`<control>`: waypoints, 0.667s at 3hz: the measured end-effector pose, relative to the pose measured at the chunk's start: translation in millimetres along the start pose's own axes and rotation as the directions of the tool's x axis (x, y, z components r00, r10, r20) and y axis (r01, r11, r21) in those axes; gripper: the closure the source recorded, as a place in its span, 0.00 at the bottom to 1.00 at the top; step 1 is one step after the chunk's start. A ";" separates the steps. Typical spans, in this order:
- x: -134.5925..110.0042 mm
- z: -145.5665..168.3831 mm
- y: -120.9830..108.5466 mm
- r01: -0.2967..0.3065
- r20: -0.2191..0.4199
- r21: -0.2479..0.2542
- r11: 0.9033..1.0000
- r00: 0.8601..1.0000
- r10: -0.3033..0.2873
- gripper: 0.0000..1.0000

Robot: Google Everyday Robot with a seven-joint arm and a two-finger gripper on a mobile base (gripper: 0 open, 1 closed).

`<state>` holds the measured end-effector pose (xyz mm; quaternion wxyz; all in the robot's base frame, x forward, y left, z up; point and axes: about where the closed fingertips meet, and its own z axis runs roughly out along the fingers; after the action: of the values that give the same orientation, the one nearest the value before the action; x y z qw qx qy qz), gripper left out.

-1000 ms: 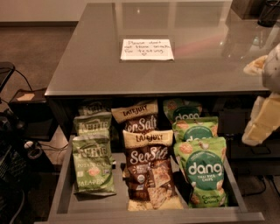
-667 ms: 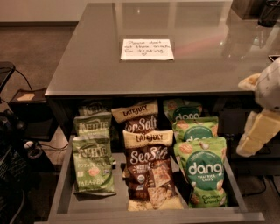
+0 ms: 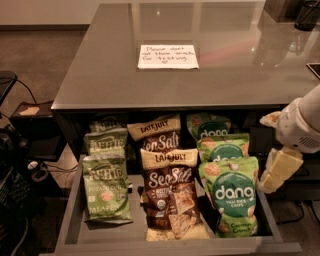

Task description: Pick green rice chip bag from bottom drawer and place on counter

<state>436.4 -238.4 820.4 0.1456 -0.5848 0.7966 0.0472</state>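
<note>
Cream end effector [image 3: 270, 150] beside green bag [image 3: 231, 196]

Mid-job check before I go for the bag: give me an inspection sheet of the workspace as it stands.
Surface: counter, glossy grey, bears a white handwritten note; dark objects at its far right corner.
Job's things: bottom drawer open; the front green rice chip bag stands upright in the right column, two more behind it, none gripped.
Clutter: Kettle bags in the left column; Late July Sea Salt bags in the middle.
Grippers: gripper at the drawer's right side, beside the front bag, nothing seen in it.
Cables: cables on the floor left of the counter.
Surroundings: dark equipment at left; bare floor beyond.
</note>
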 end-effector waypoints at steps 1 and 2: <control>4.7 28.9 -0.3 -0.014 0.009 -0.041 0.999 1.000 0.014 0.00; 8.8 49.2 1.8 -0.029 0.010 -0.077 0.997 1.000 0.030 0.00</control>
<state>441.0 -233.8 770.8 0.1268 -0.5780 0.8019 0.0830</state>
